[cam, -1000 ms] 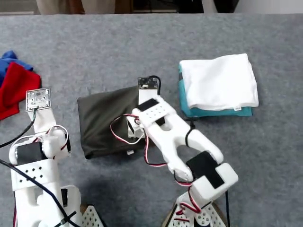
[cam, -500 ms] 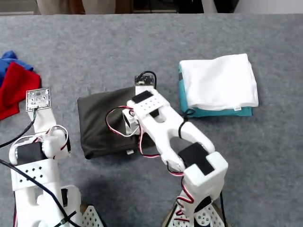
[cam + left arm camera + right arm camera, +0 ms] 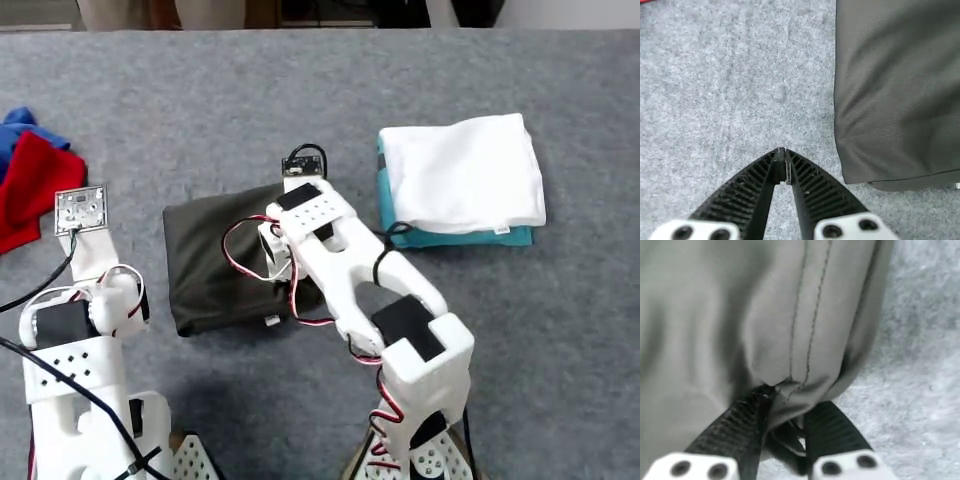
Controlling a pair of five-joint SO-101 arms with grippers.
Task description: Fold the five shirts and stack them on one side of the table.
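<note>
A folded dark grey shirt (image 3: 225,255) lies in the middle of the table. My right arm (image 3: 340,270) stretches over its right side. In the right wrist view my right gripper (image 3: 785,396) is shut on a stitched edge of the dark shirt (image 3: 740,315), the cloth bunched between the fingers. A folded white shirt (image 3: 465,170) rests on a folded teal shirt (image 3: 450,238) at the right. A crumpled red shirt (image 3: 30,190) and a blue shirt (image 3: 15,125) lie at the left edge. My left gripper (image 3: 781,161) is shut on nothing, over bare table beside the dark shirt (image 3: 900,90).
The table (image 3: 180,100) is covered in grey carpet-like cloth. My left arm (image 3: 75,330) stands at the near left, between the red shirt and the dark shirt. Open room lies along the far side and at the near right.
My right arm has pushed a little farther away and to the left over the dark shirt. The left arm has kept still.
</note>
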